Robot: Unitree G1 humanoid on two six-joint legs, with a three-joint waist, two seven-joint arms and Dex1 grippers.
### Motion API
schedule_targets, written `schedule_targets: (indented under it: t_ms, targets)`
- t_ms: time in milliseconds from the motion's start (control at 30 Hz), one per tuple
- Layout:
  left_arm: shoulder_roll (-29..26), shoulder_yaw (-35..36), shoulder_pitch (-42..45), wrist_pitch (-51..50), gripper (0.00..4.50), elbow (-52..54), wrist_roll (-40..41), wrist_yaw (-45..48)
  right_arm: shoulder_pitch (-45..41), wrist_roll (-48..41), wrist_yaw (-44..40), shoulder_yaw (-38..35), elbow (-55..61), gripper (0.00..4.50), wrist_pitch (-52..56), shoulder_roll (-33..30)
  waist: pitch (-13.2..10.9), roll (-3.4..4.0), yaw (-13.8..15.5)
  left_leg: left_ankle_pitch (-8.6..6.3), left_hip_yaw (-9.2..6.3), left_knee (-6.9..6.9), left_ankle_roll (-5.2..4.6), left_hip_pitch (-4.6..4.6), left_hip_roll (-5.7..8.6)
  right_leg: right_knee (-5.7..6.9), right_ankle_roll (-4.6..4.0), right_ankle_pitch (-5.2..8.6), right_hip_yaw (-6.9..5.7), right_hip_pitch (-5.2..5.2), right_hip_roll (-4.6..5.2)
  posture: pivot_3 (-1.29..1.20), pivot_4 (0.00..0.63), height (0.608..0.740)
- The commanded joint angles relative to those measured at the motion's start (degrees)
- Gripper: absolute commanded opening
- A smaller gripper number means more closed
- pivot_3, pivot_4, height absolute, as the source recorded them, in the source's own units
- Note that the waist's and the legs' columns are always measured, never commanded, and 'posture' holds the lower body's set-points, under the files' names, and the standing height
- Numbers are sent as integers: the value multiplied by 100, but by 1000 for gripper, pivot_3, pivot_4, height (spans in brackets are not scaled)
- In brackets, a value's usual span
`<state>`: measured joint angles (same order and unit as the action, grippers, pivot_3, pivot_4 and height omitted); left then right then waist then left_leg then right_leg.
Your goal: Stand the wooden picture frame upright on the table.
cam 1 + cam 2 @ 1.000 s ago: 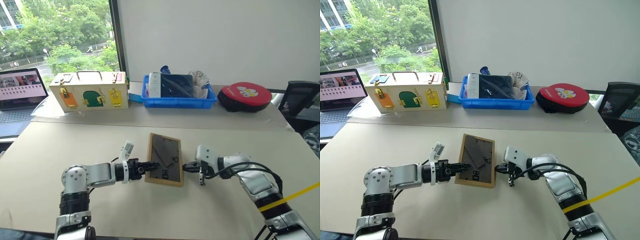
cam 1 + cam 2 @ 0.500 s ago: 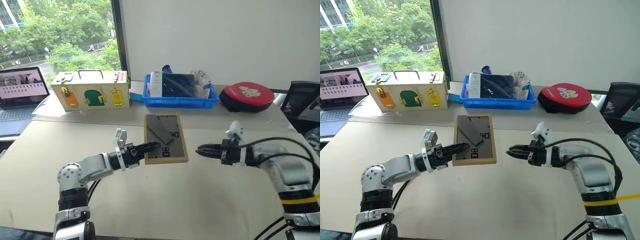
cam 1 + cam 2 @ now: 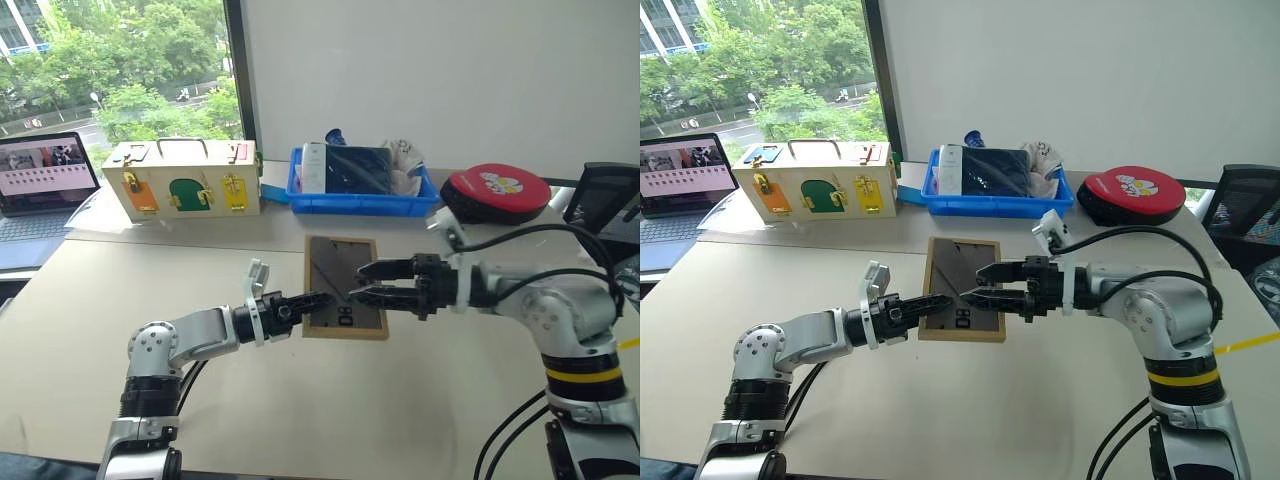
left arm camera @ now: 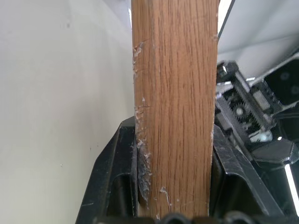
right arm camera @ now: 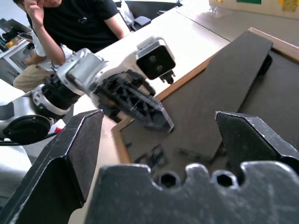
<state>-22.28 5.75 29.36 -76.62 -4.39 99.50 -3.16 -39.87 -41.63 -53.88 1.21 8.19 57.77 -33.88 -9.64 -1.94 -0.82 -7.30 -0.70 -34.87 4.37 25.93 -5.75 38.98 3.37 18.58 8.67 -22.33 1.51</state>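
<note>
Holding the frame [image 3: 346,286] up off the table [image 3: 90,330], back toward the camera

Left gripper [image 3: 312,299] is clamped on the frame's left wooden edge, one finger on each face, as the left wrist view shows close up. Right gripper [image 3: 362,282] hangs in front of the dark grey back by the hinged stand [image 5: 233,79], fingers [image 5: 74,149] spread wide with nothing between them. Frame sits raised and tilted between the two arms, above mid-table, nearer than the blue bin [image 3: 360,200] and latch box [image 3: 182,180]
</note>
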Motion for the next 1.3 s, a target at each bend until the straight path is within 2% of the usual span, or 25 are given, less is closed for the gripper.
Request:
schedule_targets:
  t_ms: [33, 267, 733, 1067, 1300]
  targets:
    - [-58, -221, 105, -83, 1180, 392, -107, 446, -321, 539, -135, 328, -311, 4479, -576, -90, 0, 0, 5, 0, 0, 0, 0, 1, 0, 0, 0, 0, -1, -1, 0, 0, 150, 704]
    - [-117, -265, 133, 27, 1180, 413, -307, 664, -380, 931, -597, 858, -459, 4479, -834, -209, -1, 1, 4, 0, 0, 4, 0, 11, 0, -2, 0, 0, -2, -10, 0, 0, 150, 704]
    - [-157, -256, 94, 90, 1180, 448, -490, 848, -346, 1095, -722, 478, -1043, 4479, -941, -468, -1, 1, -5, 0, -2, 2, 0, 14, -1, -4, 0, 0, -4, -11, 0, 0, 150, 704]
    - [-100, -258, 215, 91, 1180, 355, -631, 943, 84, 426, -1143, 567, 25, 4479, -598, -404, -2, 2, 2, 0, -5, 0, 0, 17, 0, -4, 0, 0, -7, -10, 0, 0, 150, 704]
    - [-115, -238, 191, 81, 1180, 341, -651, 1003, 283, 111, -1198, 142, 299, 4479, -735, -462, -2, 1, 2, 0, -8, -1, 0, 17, 0, -4, 0, 0, -9, -9, 0, 0, 150, 704]
